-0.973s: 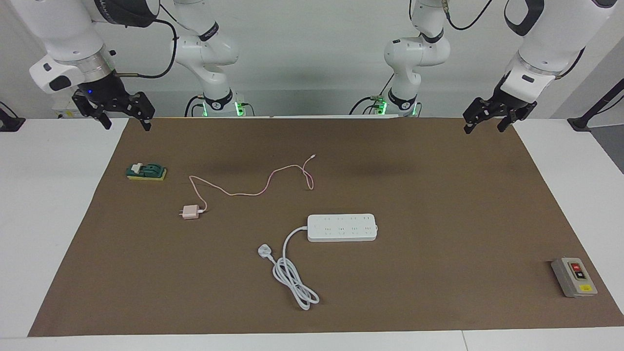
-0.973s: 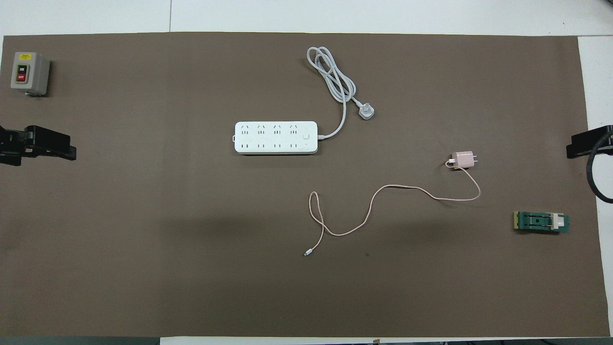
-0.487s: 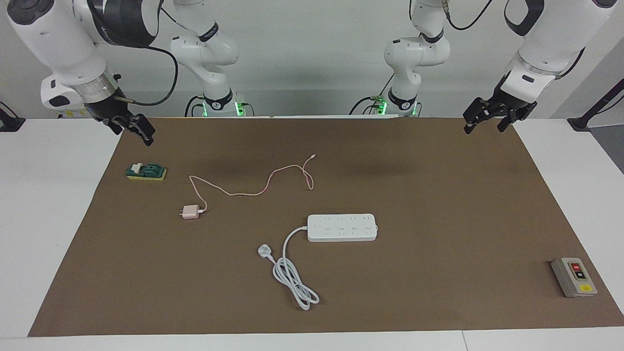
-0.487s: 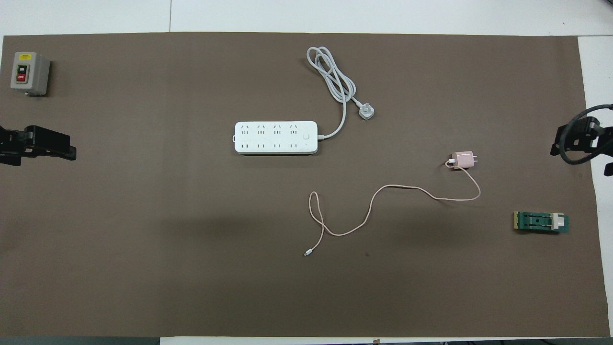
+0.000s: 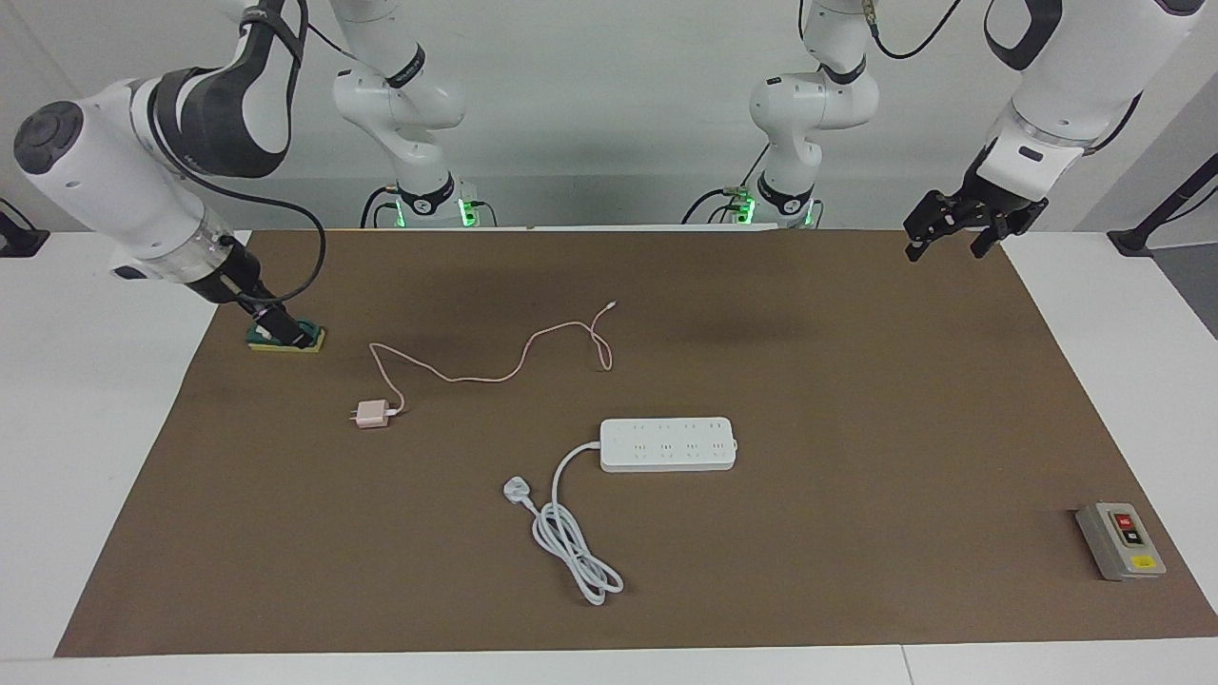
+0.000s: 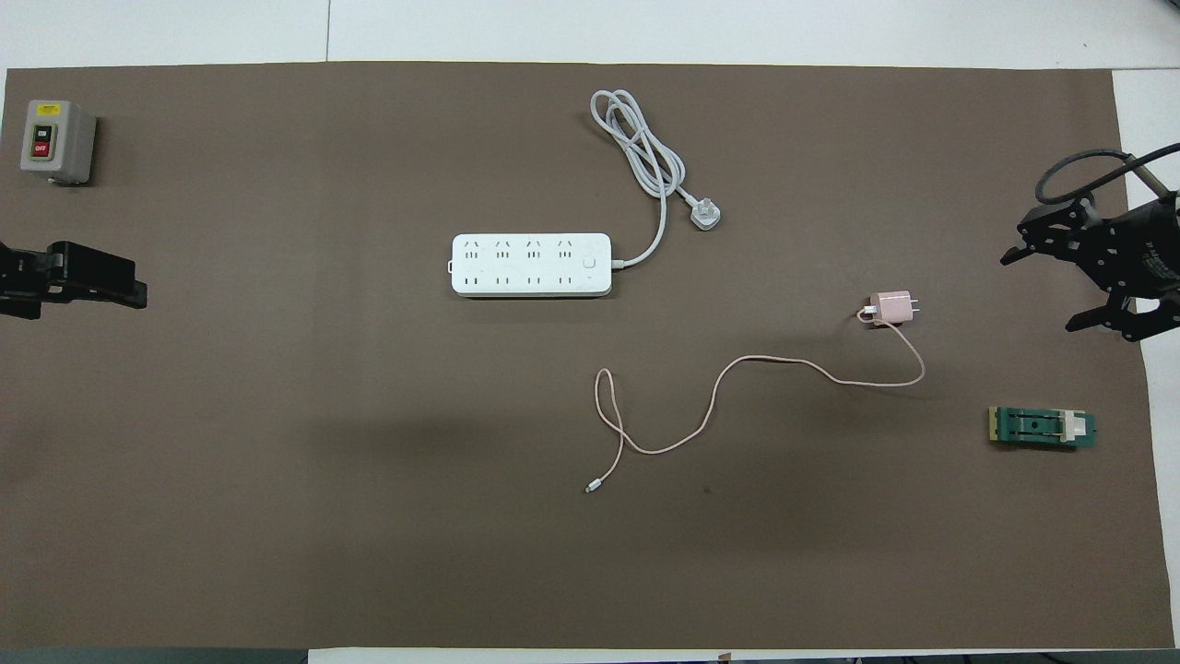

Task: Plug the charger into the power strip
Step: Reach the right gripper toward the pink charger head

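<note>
Legible text: only on the grey switch box [image 6: 57, 141] at the desk corner farthest from the robots, toward the left arm's end. Its red button reads "OFF"; the black button above it carries white lettering too small to read, as is the yellow label above that. Power strip [image 6: 531, 265]: socket markings only, no readable print

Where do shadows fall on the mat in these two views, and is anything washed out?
Facing view: soft, broad dark patches on the brown mat near the robots' edge, no hard-edged shadows. Overhead view: a wide dim band on the mat nearer the robots than the power strip, around the charger's pink cable; the strip's white top is bright, yet its sockets remain readable.
</note>
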Motion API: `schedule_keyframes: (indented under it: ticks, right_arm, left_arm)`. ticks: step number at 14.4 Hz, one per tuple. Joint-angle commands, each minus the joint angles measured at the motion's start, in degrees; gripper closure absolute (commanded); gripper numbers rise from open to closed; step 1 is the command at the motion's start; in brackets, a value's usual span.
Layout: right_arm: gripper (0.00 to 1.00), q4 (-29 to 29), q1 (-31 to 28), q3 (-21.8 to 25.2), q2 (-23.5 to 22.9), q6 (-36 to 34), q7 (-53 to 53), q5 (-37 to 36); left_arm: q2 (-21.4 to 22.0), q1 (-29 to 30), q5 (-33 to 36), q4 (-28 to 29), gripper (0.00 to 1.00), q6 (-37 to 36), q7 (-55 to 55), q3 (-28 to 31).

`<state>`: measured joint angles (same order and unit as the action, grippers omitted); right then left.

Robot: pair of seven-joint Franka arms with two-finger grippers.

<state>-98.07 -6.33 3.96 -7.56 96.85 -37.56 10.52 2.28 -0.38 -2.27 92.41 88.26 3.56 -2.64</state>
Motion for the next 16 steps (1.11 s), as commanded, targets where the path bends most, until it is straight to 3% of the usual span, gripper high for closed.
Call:
schedule_keyframes:
  ticks: [1,8,10,16]
  right_arm:
    - [0.0,-0.3,-1.9,-0.3,-2.8,3.1,-3.4,4.9]
    - [0.0,-0.3,-4.1,-0.2,-10.5,5.7,-6.3,11.6]
    - [0.0,-0.4,-6.4,-0.2,-13.8,5.9,-6.4,17.0]
    - [0.0,-4.8,-6.8,-0.2,-14.7,9.7,-12.9,24.4]
  left_arm:
    - [0.2,0.2,-0.7,0.2,0.0,0.2,-0.2,0.2]
    - [0.2,0.2,-0.7,0.2,0.0,0.2,-0.2,0.2]
    - [0.2,0.2,-0.7,0.2,0.0,0.2,-0.2,0.2]
    - [0.2,0.2,-0.8,0.2,0.0,0.2,-0.2,0.2]
